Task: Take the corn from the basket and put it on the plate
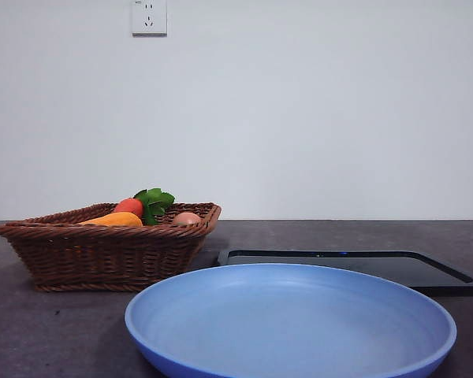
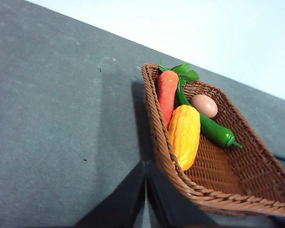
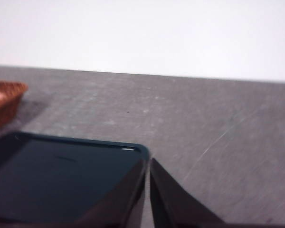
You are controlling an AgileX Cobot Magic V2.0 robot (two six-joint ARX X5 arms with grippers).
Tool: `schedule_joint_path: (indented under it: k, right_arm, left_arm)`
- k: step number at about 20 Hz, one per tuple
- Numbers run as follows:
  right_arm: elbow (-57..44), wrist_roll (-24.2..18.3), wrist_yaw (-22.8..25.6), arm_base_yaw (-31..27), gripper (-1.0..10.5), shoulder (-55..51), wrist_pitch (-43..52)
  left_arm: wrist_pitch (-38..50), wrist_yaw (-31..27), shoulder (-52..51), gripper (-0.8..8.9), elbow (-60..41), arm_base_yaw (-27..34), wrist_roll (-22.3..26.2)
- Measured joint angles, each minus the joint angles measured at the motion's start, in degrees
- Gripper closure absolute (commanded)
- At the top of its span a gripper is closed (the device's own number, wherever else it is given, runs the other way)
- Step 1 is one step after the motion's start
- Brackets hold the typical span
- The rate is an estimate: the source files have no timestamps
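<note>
Brown wicker frames the front view: the basket (image 1: 110, 252) sits left, the corn (image 1: 115, 220) lying inside beside a carrot (image 1: 129, 206), the empty blue plate (image 1: 292, 323) nearest, a black tray (image 1: 355, 268) behind it. From the left wrist, the left gripper (image 2: 146, 190), jaws together, hangs beside the basket rim, near the corn (image 2: 184, 135), an egg (image 2: 204, 105) and a green pepper (image 2: 211, 129). From the right wrist, the right gripper (image 3: 147, 185), jaws together, hangs at the tray's corner.

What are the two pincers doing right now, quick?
Left pincer: shut, holding nothing, beside the brown woven wicker basket.
Right pincer: shut, holding nothing, by the flat black rectangular tray.
</note>
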Motion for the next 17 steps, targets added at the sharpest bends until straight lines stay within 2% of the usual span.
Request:
schedule_joint_path:
  k: [5, 7, 11, 14, 17]
  right_arm:
    - [0.0, 9.2, -1.1, 0.0, 9.4, 0.0, -0.3]
    - [0.0, 11.9, -3.2, 0.0, 9.4, 0.0, 0.1]
    - [1.6, 17.8, -3.6, 0.0, 9.4, 0.0, -1.2]
    - [5.0, 20.7, -3.6, 0.0, 9.4, 0.0, -4.1]
    - [8.8, 21.8, -3.7, 0.0, 9.4, 0.0, -7.3]
  left_arm:
    - [0.0, 0.0, 0.0, 8.06, 0.0, 0.0, -4.1]
    - [-0.3, 0.7, 0.0, 8.06, 0.2, 0.0, -5.5]
    - [-3.2, 3.1, 0.0, 8.06, 1.3, 0.0, -8.1]
    - [-4.8, 3.6, 0.3, 8.06, 3.6, 0.0, -9.4]
    - [-4.9, 4.9, 1.0, 8.06, 7.5, 0.0, -10.1]
